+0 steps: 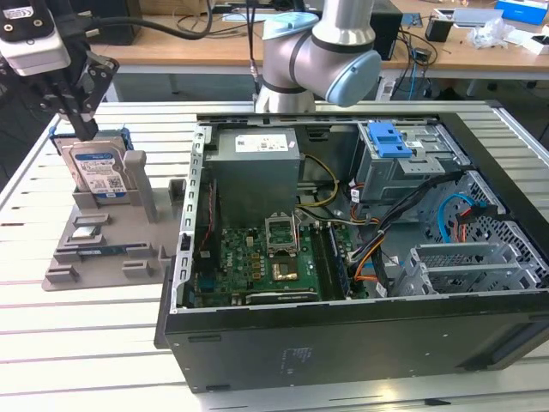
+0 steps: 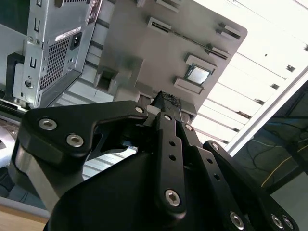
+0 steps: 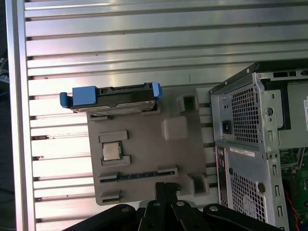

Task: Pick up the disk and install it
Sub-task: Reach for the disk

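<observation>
The robot's black gripper hangs over a grey parts holder on a slatted aluminium table, its two fingers pressed together and grasping nothing. The disk, a silver hard drive in a blue carrier frame, stands on edge in a slot at the back of the holder, label facing the exterior camera. In the first wrist view the closed fingertips sit over the holder's opposite edge, clear of the disk. A small square processor chip lies flat in a recess of the holder between the disk and that edge, and it also shows in the second wrist view beyond the gripper. Just beside the holder, on the exterior view's right, an open computer case lies on its side, exposing a green motherboard, a grey power supply and a drive bay topped by a blue latch. The arm's grey and pale-blue joints rise behind the case
</observation>
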